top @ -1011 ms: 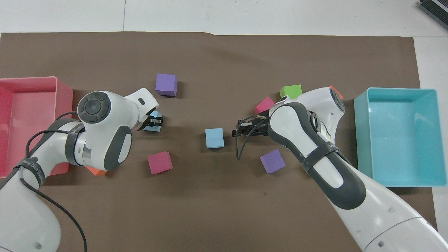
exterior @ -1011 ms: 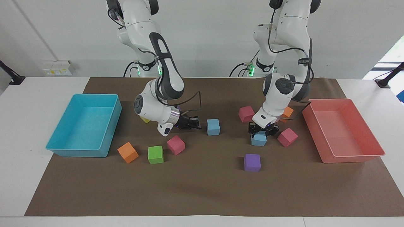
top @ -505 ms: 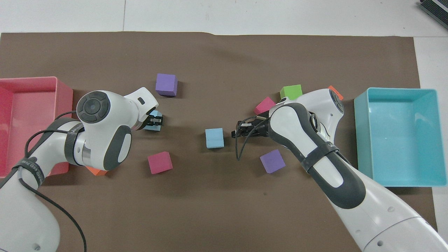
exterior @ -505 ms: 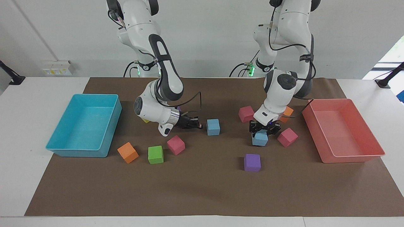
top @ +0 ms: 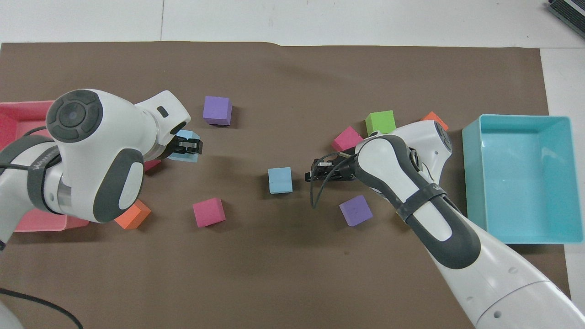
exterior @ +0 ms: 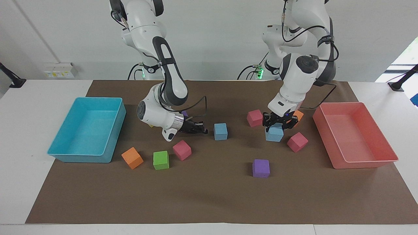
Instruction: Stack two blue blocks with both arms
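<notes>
Two light sky-blue blocks [exterior: 220, 131] [exterior: 274, 134] are showing against a dull brown mat [exterior: 209, 195]. A turquoise tray [exterior: 87, 129] and a salmon-pink tray [exterior: 354, 135] are sitting on it too, among purple [exterior: 261, 168], green [exterior: 161, 160], orange [exterior: 132, 157] and magenta [exterior: 182, 149] cubes. White arms are wearing black bands.

The counter [exterior: 39, 202] is white and is covered over most of its width by a brown paper mat [exterior: 209, 195] with a slightly uneven edge at the robots' end. A plain white wall [exterior: 212, 39] stands at that end, carrying a white socket box [exterior: 58, 69] toward the right arm's end of the counter. Black clamp mounts [exterior: 13, 80] sit at both ends of the counter, and bright daylight enters at a window edge [exterior: 408, 58] toward the left arm's end.
</notes>
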Motion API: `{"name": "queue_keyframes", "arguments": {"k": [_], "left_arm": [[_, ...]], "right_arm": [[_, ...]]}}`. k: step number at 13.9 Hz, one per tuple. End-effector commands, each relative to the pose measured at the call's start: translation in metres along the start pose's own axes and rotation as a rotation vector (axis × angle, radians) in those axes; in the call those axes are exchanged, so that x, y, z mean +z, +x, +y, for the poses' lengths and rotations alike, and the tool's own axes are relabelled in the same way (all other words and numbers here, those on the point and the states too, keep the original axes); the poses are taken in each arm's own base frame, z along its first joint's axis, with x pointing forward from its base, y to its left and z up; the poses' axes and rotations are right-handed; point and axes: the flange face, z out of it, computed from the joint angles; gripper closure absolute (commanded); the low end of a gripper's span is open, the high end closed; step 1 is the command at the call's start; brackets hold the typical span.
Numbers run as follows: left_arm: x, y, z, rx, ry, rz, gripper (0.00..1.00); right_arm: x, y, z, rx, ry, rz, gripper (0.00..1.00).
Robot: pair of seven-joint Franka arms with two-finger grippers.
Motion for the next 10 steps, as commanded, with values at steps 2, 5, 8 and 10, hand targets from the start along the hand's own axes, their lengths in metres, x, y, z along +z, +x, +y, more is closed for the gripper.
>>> {"name": "queue_keyframes", "arguments": {"k": [2, 5, 8, 10], "left_arm": [[-0.017, 0.004, 0.016, -0.038, 0.013, -0.005, 1.0], [-0.013, -0.001, 0.042, -0.033, 0.013, -0.012, 1.0], [-0.001, -0.004, 0.083, -0.083, 0.05, 0.015, 1.0], [0.006, -0.008, 0.105, -0.106, 0.043, 0.02, 1.0]], "right_arm": [[-0.002, -0.006, 0.003, -0.005, 0.034, -0.004, 1.0], [0.002, -0.008, 0.0, -0.007, 0.034, -0.006, 1.0], [0.003, -0.01, 0.002, -0.002, 0.033, -0.007, 1.0], [0.002, -0.009, 0.003, -0.001, 0.034, -0.006, 1.0]]}}
